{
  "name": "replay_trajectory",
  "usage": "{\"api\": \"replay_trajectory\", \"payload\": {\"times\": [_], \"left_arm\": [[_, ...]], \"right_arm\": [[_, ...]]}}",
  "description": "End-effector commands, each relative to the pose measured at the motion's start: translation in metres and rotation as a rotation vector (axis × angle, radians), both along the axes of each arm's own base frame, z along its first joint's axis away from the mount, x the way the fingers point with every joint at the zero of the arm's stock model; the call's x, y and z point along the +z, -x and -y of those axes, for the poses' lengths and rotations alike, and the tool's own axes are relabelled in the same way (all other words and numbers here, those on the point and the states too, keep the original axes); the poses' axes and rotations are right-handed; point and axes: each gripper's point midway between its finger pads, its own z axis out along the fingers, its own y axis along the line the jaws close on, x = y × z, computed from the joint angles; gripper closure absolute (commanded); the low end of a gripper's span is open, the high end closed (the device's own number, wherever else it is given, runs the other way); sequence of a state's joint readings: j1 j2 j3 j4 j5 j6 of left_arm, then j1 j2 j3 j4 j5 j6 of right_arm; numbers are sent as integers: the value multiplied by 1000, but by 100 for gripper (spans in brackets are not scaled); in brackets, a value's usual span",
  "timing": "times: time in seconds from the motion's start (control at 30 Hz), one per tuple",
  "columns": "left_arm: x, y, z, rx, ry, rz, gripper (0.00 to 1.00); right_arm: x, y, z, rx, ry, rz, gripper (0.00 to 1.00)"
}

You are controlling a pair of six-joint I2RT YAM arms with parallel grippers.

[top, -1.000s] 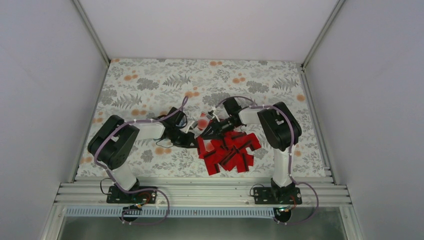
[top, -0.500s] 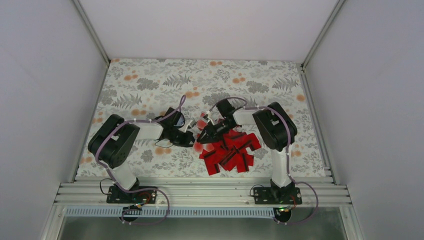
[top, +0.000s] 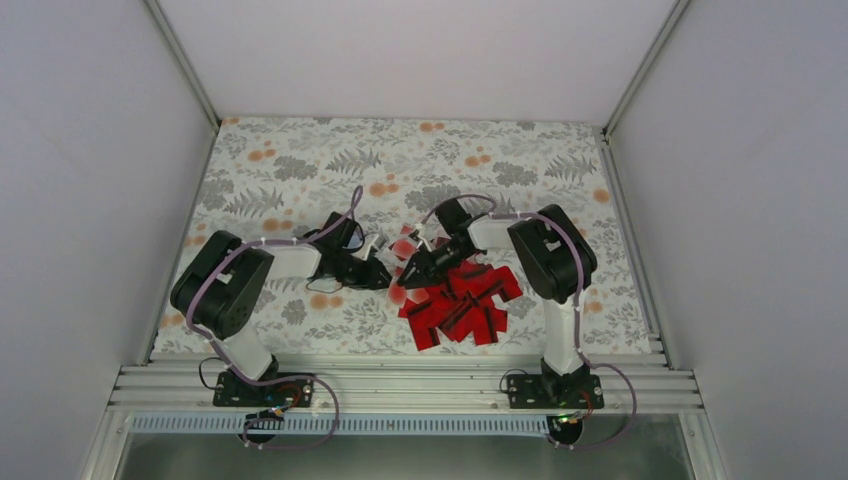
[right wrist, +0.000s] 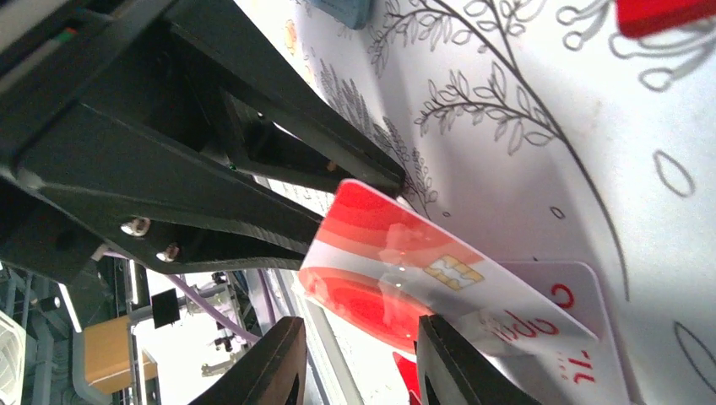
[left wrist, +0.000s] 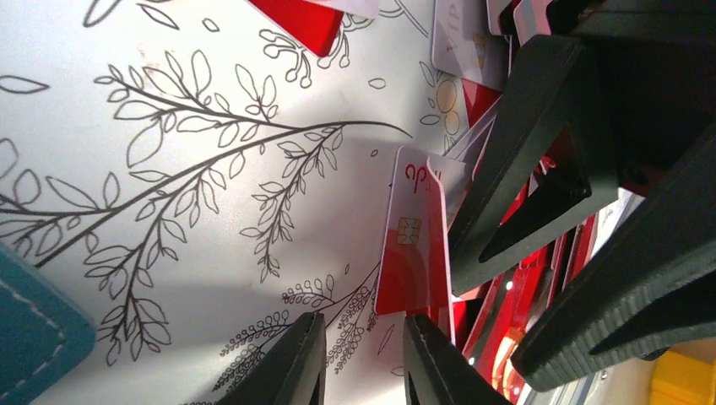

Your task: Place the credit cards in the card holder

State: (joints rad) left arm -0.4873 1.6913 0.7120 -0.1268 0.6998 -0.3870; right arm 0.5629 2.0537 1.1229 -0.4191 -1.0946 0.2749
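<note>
- White walls (top: pixel 400 50) box in a table under a smooth cloth (top: pixel 300 170) printed with grey ferns and orange flowers.
- Holder (left wrist: pixel 34 337): only a teal, stitched corner shows, at the lower left of the left wrist view, on the cloth; what it contains cannot be told.
- Cards (top: pixel 462 300): thin, glossy red rectangles, some black-striped, heaped overlapping right of centre in the top view.
- Chip card (left wrist: pixel 412 245): red and white, tilted at the heap's left edge, against a finger of the right gripper (right wrist: pixel 361 331).
- Left gripper (left wrist: pixel 361 337): jaws slightly apart, empty, tips just short of the chip card.
- Right gripper: jaws partly apart, nothing clamped.
</note>
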Motion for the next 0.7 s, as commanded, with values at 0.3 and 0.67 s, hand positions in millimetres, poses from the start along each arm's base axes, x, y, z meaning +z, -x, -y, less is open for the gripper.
{"api": "replay_trajectory", "payload": {"times": [0.3, 0.67], "left_arm": [[22, 5, 16, -38, 274, -11, 73], [30, 2, 6, 7, 333, -9, 65]], "right_arm": [[-38, 6, 18, -19, 111, 40, 68], [-39, 6, 19, -18, 111, 42, 69]]}}
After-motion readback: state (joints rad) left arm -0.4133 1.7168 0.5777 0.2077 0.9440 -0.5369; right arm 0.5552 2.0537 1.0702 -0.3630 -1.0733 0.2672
